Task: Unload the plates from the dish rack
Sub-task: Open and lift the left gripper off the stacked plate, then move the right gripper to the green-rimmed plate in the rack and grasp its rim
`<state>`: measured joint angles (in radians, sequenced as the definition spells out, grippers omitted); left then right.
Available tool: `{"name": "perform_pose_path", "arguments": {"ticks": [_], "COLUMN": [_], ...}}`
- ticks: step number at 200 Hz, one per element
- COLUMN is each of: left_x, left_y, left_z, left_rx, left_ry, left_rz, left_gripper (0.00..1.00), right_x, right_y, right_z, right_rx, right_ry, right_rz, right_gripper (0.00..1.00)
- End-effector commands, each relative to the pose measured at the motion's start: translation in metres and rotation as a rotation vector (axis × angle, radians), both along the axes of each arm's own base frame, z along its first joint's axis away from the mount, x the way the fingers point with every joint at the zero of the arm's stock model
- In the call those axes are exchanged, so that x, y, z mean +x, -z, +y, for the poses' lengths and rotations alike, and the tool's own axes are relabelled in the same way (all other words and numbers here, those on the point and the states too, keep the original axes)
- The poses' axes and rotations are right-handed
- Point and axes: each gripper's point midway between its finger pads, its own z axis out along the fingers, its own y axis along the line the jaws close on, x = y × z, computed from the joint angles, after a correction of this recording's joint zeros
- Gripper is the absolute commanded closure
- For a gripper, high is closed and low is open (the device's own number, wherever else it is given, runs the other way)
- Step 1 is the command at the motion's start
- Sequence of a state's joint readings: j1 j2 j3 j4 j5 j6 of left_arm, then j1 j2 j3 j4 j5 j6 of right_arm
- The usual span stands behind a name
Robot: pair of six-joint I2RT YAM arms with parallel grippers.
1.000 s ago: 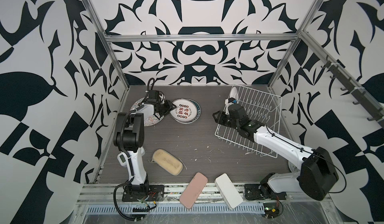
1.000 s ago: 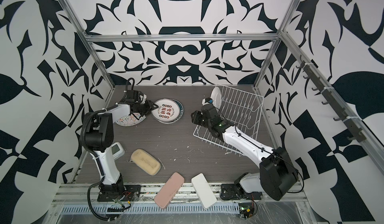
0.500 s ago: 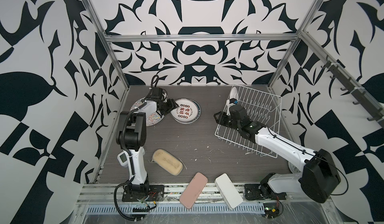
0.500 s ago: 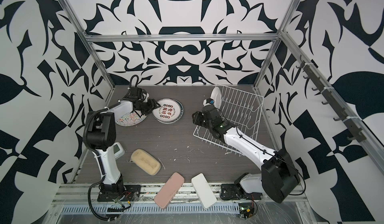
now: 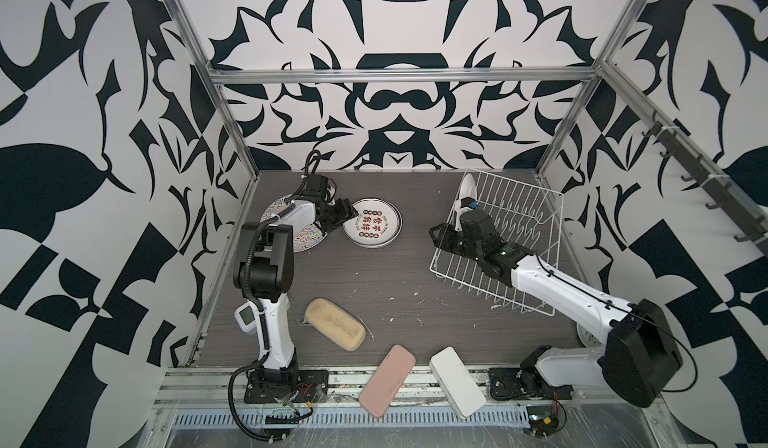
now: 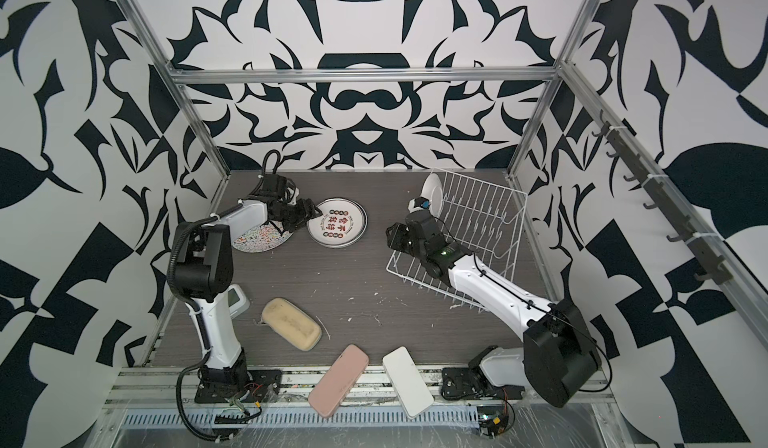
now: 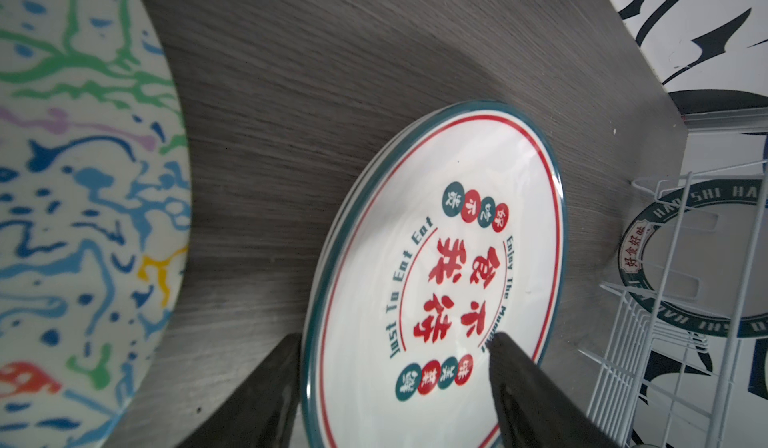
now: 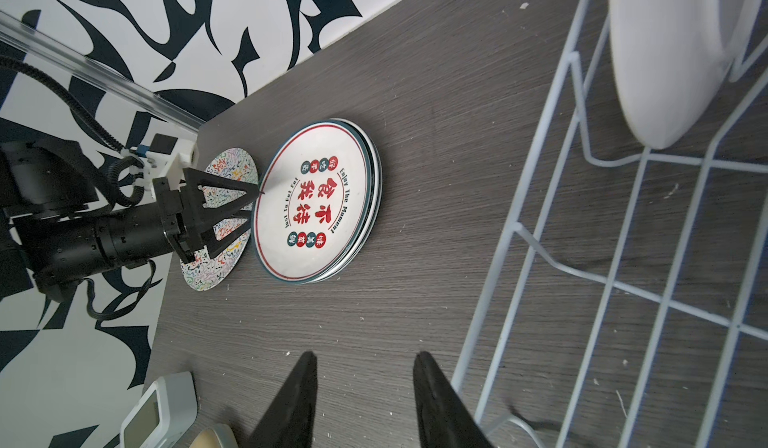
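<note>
**Fig. Both top views and both wrist views, one moment.** My left hand [image 5: 348, 216] lay at the far left of the tabletop [image 5: 395, 283], at the left rim of the red-character plate [image 5: 372, 227]. This hand was open. In the left wrist view one finger [image 7: 257, 392] stood just outside the rim and the other over the printed face, with a wide gap between them and no grip on the plate.

The red-character plate lay flat and face up on top of a stack. The right wrist view showed more rims beneath it, but I could not count them. Just left of the stack lay the squiggle plate [image 5: 305, 240], flat and face up, partly under my left forearm. It was near the stack but not touching it.

The dish rack [image 5: 524, 217] stood on the right side of the tabletop. The lettered-rim plate [image 5: 468, 190] stood on edge in its far left corner. Its printed face was turned leftward, as the left wrist view showed through the wires.

My right hand [image 5: 438, 236] was at the rack's left edge. It too was open, with its fingers [image 8: 291, 404] apart over bare tabletop, nothing between them, and one finger just beside the rack's wire.

Toward the near edge lay a beige pad [image 5: 335, 329], a pink pad [image 5: 387, 379] and a white pad [image 5: 457, 381]. The last two overhung the near rail. A small white screened device [image 5: 246, 319] stood beside my left arm's base.
</note>
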<state>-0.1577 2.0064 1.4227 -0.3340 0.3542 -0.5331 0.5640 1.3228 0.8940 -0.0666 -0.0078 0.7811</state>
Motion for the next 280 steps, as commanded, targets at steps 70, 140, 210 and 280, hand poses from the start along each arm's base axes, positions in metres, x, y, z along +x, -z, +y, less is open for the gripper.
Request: {"name": "perform_pose_path", "arguments": {"ticks": [70, 140, 210, 280], "left_x": [0.000, -0.009, -0.025, -0.041], "left_y": [-0.008, -0.023, -0.034, -0.037], "left_z": [0.003, 0.010, 0.008, 0.003], "left_rx": [0.028, 0.061, 0.054, 0.053], "left_ry": [-0.002, -0.006, 0.029, 0.052], "left_rz": [-0.004, -0.034, -0.049, -0.046], "left_gripper": [0.24, 0.22, 0.21, 0.20], "right_x": [0.002, 0.016, 0.042, 0.081], "right_y": [-0.018, -0.046, -0.063, -0.071], "right_z": [-0.007, -0.018, -0.052, -0.072], "right_rx": [-0.005, -0.129, -0.393, -0.663], "right_ry": [0.006, 0.024, 0.156, 0.297], "right_rz": [-0.061, -0.147, -0.215, -0.240], "right_gripper": [0.58, 0.53, 0.40, 0.32]}}
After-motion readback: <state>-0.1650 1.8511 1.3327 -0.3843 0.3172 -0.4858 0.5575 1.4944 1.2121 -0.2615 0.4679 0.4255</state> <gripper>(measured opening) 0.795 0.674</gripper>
